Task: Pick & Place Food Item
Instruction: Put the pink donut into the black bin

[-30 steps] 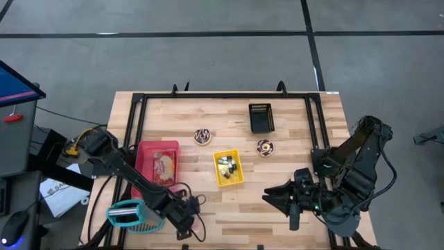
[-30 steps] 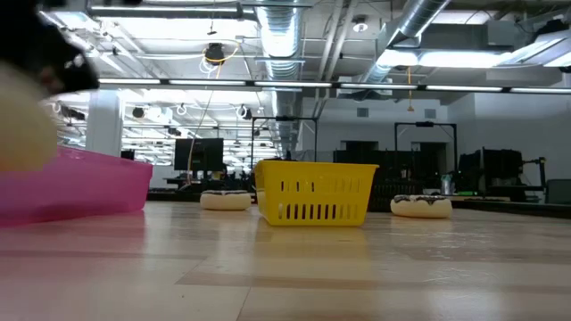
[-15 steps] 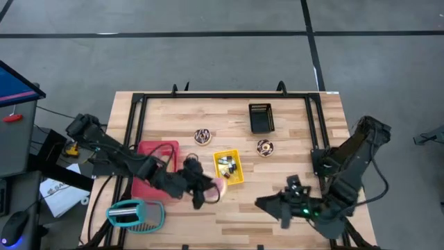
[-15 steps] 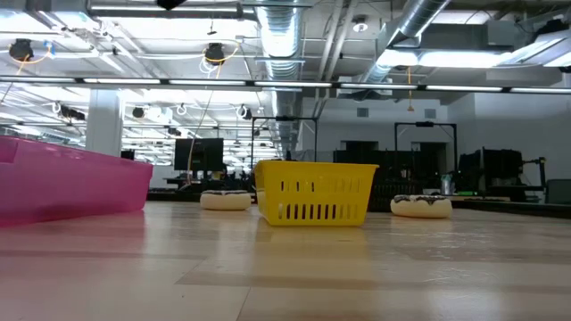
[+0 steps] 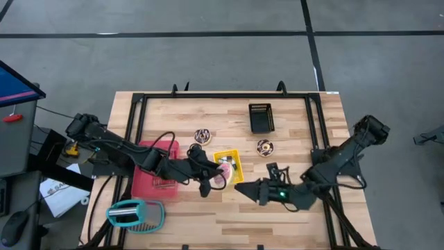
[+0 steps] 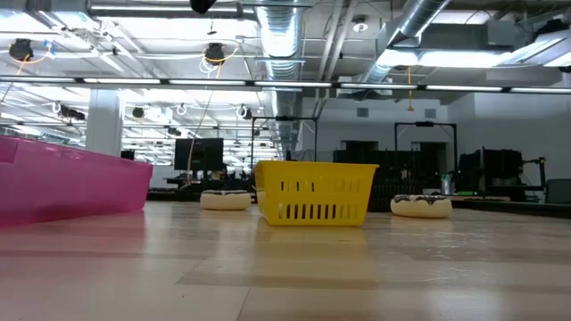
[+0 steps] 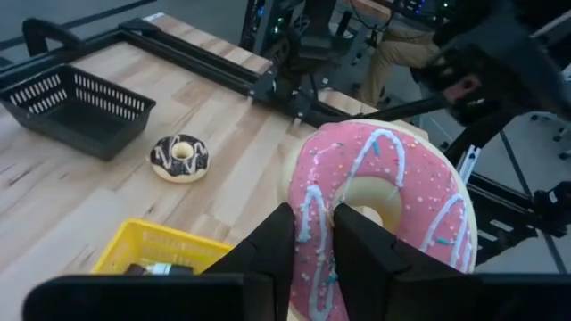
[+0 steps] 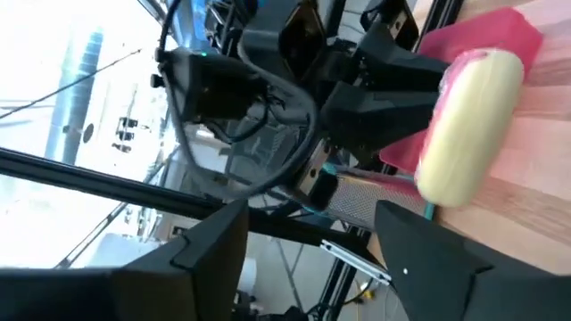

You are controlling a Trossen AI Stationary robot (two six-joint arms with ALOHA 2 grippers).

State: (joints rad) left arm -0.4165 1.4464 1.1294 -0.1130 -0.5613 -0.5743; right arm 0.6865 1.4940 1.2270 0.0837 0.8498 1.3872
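Just beside the yellow basket (image 5: 228, 167), I have the pink donut (image 7: 379, 209) pinched in the left hand (image 5: 210, 182), and the right hand (image 5: 247, 189) waits close by with fingers wide, so I'd pass it across slowly, releasing only once gripped.

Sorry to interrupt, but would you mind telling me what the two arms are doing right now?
The left gripper is shut on a pink donut, holding it in the air beside the yellow basket. The right gripper is open and points toward the donut from the other side. Two chocolate donuts lie on the table.
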